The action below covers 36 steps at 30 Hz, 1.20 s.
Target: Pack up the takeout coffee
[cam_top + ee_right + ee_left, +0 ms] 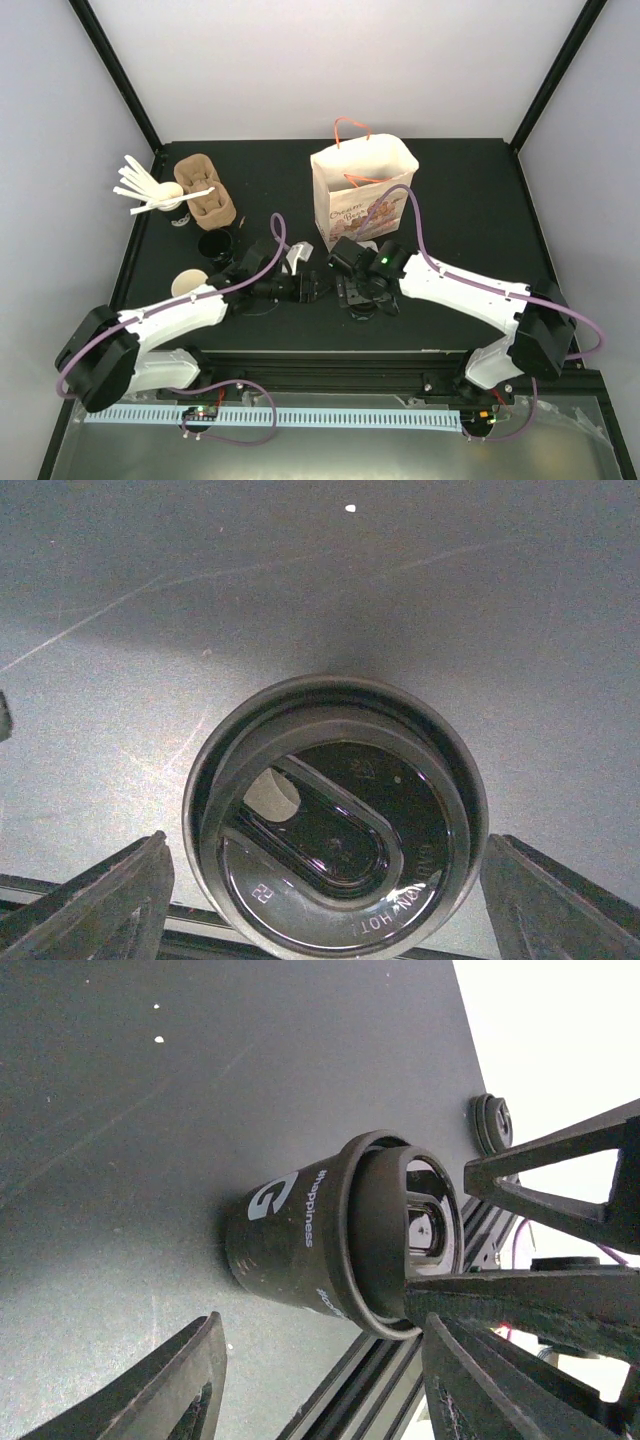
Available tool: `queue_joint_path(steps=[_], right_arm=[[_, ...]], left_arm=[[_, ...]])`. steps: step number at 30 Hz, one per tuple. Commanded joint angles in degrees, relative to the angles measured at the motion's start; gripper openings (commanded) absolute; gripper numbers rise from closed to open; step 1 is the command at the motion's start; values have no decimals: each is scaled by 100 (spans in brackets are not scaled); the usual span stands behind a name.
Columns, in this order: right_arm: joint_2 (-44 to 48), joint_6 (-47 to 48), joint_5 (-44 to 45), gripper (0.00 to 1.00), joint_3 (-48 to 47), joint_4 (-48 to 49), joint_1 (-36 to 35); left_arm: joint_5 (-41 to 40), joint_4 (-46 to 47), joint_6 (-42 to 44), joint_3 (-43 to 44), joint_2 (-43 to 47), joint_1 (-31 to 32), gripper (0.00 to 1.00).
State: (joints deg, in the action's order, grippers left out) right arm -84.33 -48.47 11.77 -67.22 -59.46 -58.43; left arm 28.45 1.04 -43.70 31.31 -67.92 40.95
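A takeout coffee cup [300, 1240], black with white lettering and a black lid [335, 815], stands on the black table near its front edge, and also shows in the top view [362, 308]. My right gripper [325, 860] is open and hangs over the cup, one finger on each side of the lid, not touching it. My left gripper [320, 1345] is open and empty just to the left of the cup; its fingers [190, 1380] stop short of the cup. In the top view the two grippers [318, 288] [357, 292] meet at the table's middle front.
A paper bag [362, 190] with orange handles stands open behind the grippers. At the back left are brown cup carriers [205, 190] and a cup of white stirrers [170, 205]. Two lidless cups [215, 243] [188, 285] sit left. A small round black joint of my right arm shows near the table edge.
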Motion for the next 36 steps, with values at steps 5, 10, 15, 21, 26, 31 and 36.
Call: queue_joint_path(steps=[5, 10, 15, 21, 26, 31, 36], right_arm=[[-185, -287, 285, 86, -64, 23, 15], [-172, -287, 311, 84, -25, 23, 55], [-180, -293, 273, 82, 78, 71, 86], [-196, -218, 75, 79, 194, 279, 137], [-163, -149, -104, 78, 323, 444, 215], [-205, -115, -153, 83, 342, 430, 228], [-197, -108, -97, 87, 300, 361, 227]], left_arm=[[520, 970, -200, 7, -728, 23, 53], [682, 1295, -325, 11, -1099, 86, 50], [762, 1458, -382, 33, -1301, 124, 47], [776, 1503, -393, 33, -1392, 133, 45], [795, 1529, -406, 35, -1473, 146, 44], [812, 1565, -418, 42, -1530, 172, 43], [820, 1582, -412, 51, -1566, 194, 41]])
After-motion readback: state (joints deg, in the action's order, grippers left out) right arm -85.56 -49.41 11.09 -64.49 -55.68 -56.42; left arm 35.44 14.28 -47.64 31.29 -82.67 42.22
